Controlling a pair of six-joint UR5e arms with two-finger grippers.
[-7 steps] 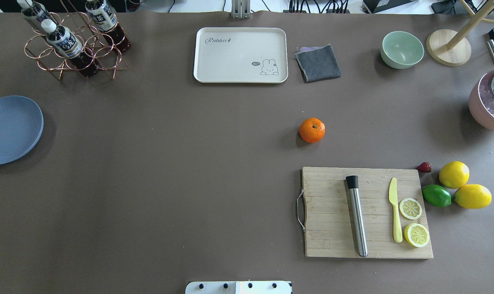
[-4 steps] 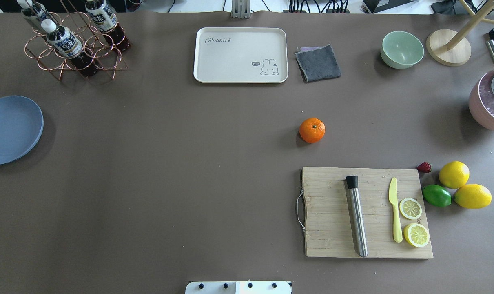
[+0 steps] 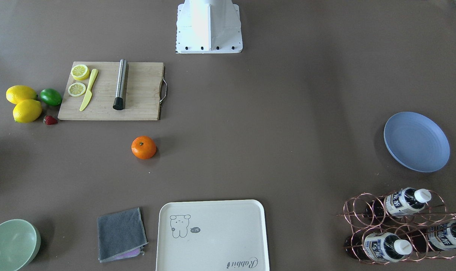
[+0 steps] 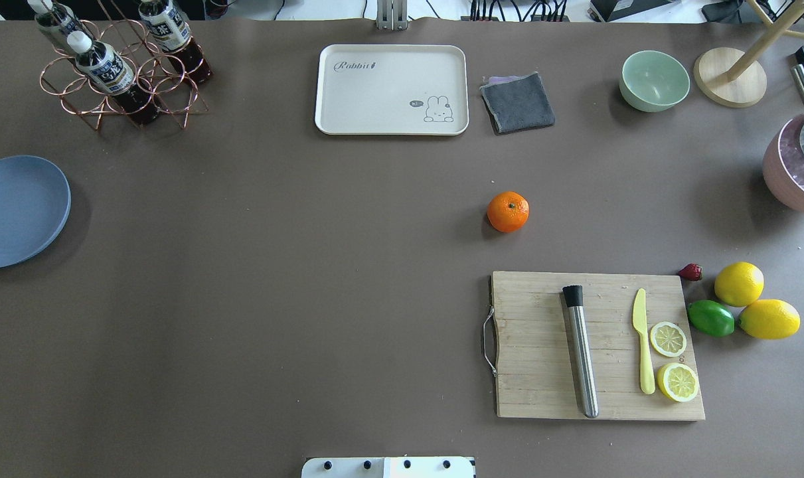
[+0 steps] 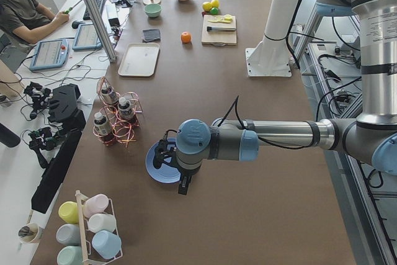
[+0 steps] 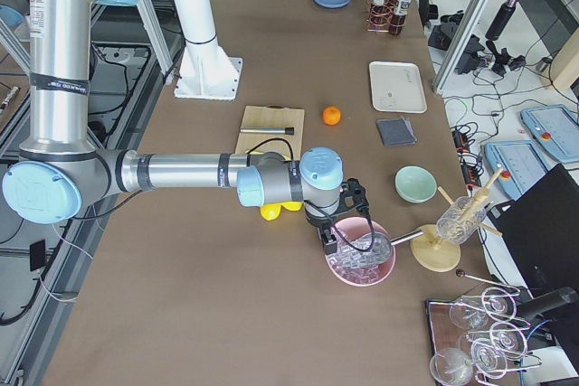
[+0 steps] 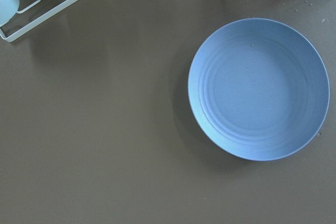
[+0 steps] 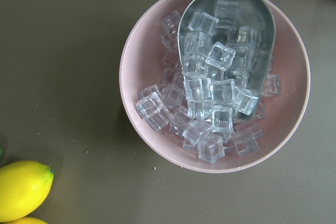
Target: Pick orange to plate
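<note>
- Brown matte table [image 4: 275, 299] all round, plenty laid out on it, and nothing has been picked up yet — we're at the very start, the reach for the fruit not yet begun.
- And there's the orange [image 4: 508, 212]: small, round, bright, with a dark stem dimple facing up. It sits alone on bare table, just beyond the far edge of the cutting board [image 4: 534, 345] on the robot's right half, touching nothing.
- Over to the plate [image 4: 16, 212]: periwinkle blue, shallow, faintly ringed, nothing on it, out at the far left edge and well apart from the orange.
- Left gripper [image 5: 161, 155] hangs right above that plate; its wrist camera looks straight down onto the blue dish. Spread or pressed together? Cannot tell; only the side view shows it.
- Right gripper [image 6: 339, 223] hovers over the pink bowl [image 8: 296, 93] of ice cubes at the right end. Same story, its fingers can't be read from here.
- My call: the right arm is on the orange's side, so it looks the likelier one to go for it. It would swing inward, come down over the fruit with fingers wide and close across its middle.
- A round, smooth fruit like that may roll if nudged off-centre, so a straight descent looks wise.
- Then comes a long carry across the table, or a hand-over.
</note>
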